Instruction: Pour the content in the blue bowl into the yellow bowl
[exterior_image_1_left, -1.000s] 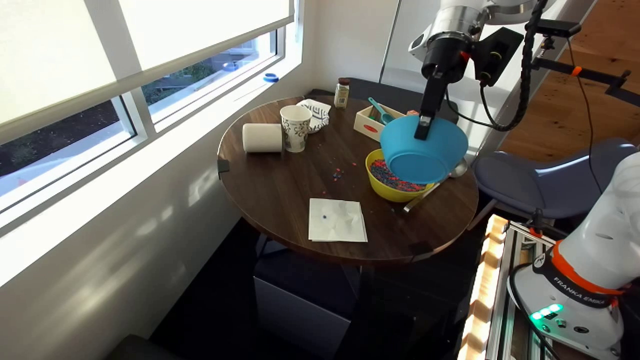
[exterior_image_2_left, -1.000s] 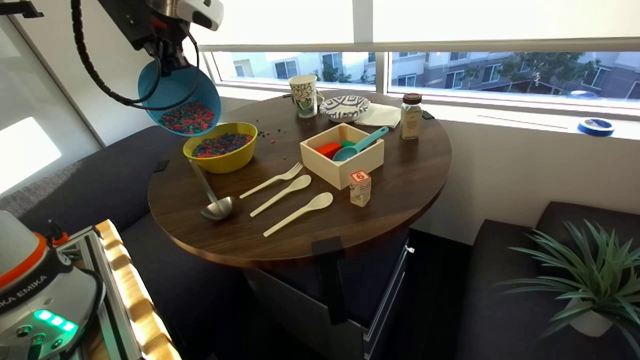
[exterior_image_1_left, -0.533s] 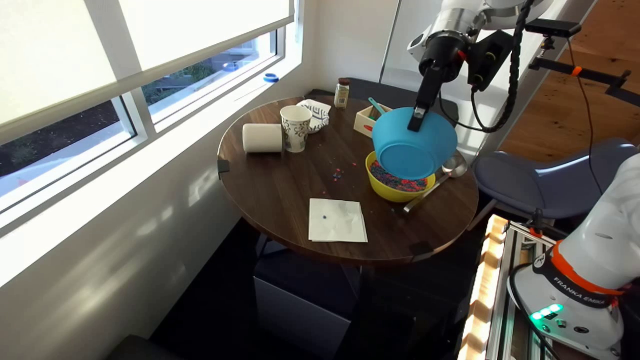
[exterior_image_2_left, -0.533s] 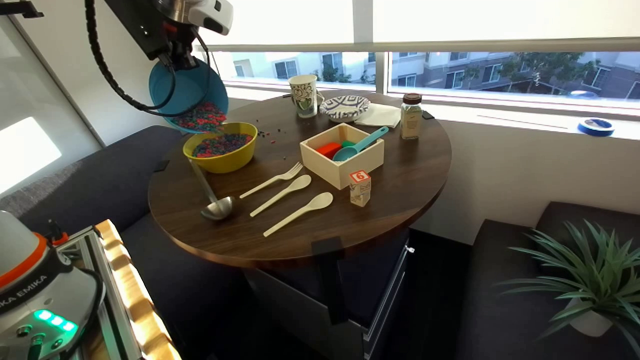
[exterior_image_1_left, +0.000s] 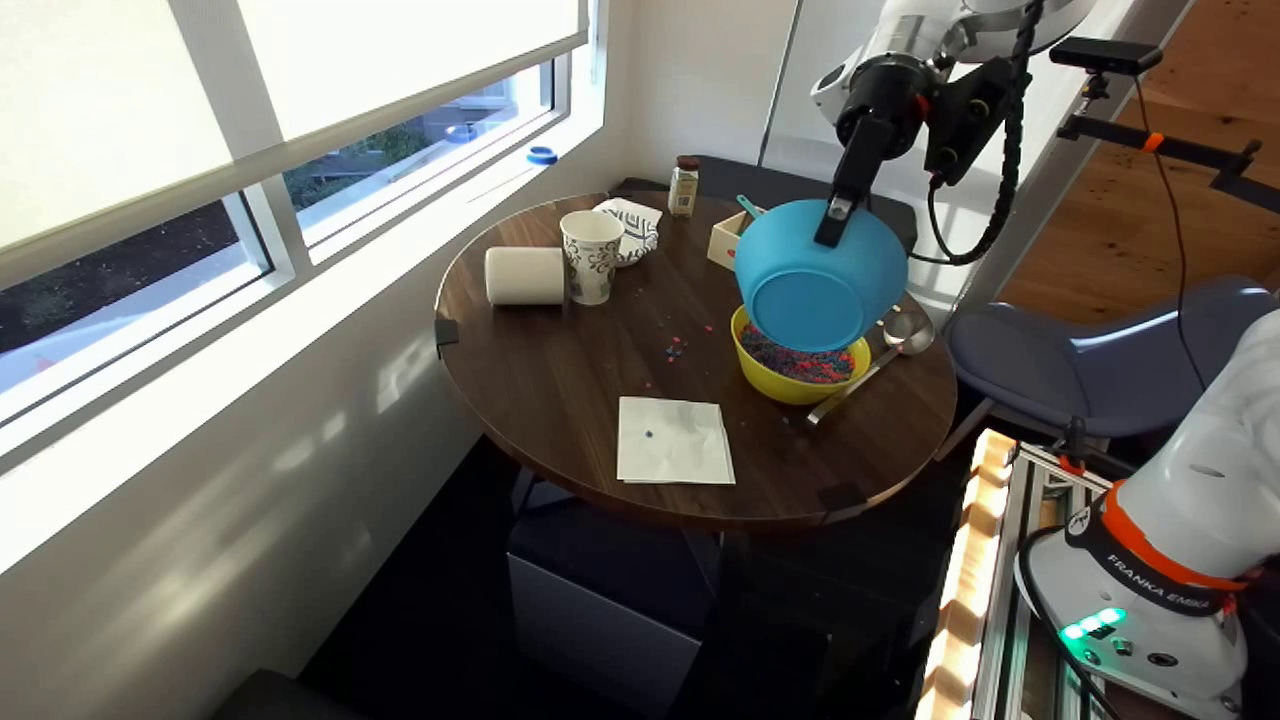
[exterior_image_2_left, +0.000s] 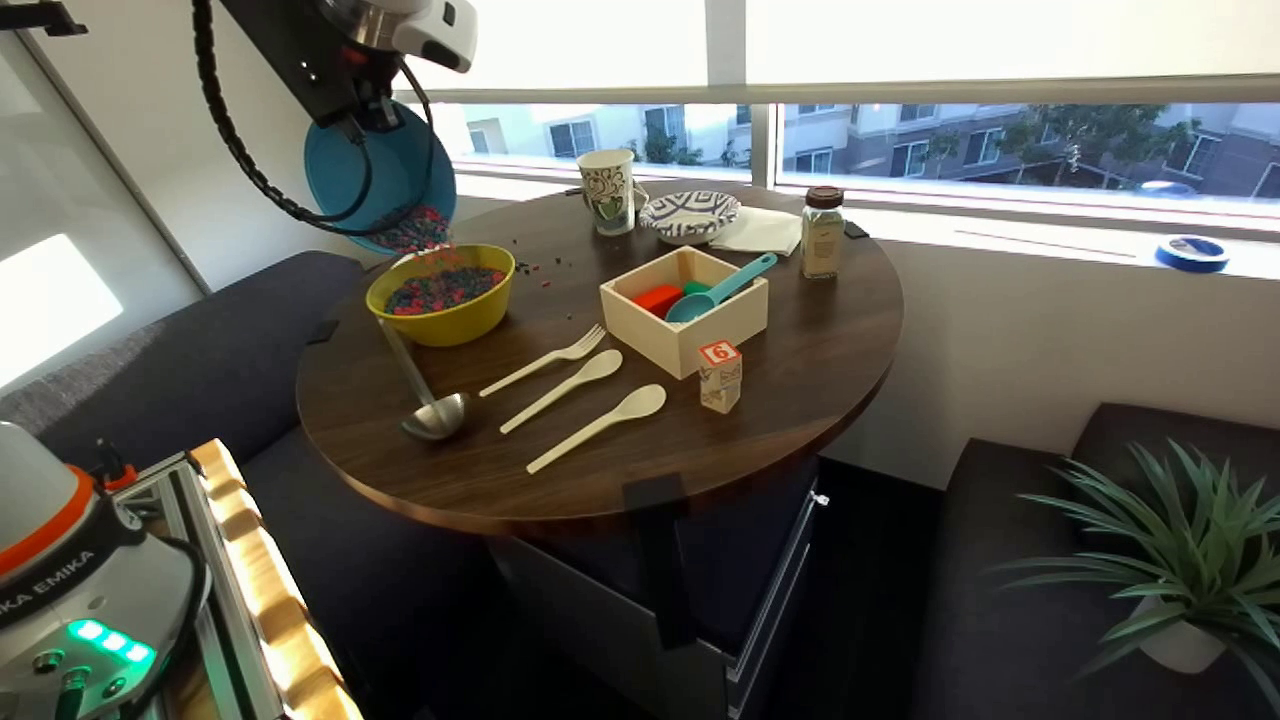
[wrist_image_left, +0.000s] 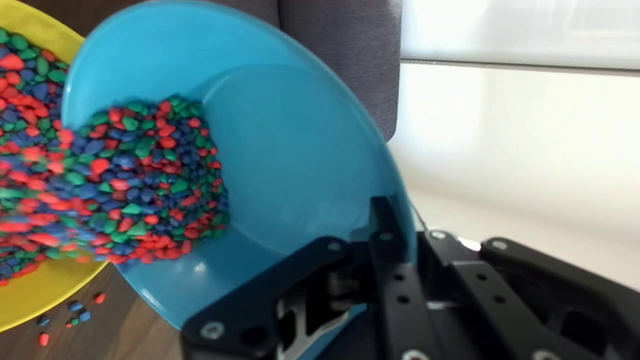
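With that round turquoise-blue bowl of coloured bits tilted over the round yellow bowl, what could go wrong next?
Small red, green and blue bits may miss the round yellow bowl; stray bits lie on the dark wooden table.
The yellow bowl looks fairly full; it might overflow.
The black gripper holds the round turquoise-blue bowl by one edge, so it could slip.

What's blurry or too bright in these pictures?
Wrist view: falling bits are streaked, probably by motion, while those deeper in the blue bowl look sharper; both exterior views: the window blinds glow nearly white; an exterior view: bright patches dapple the wall below them.
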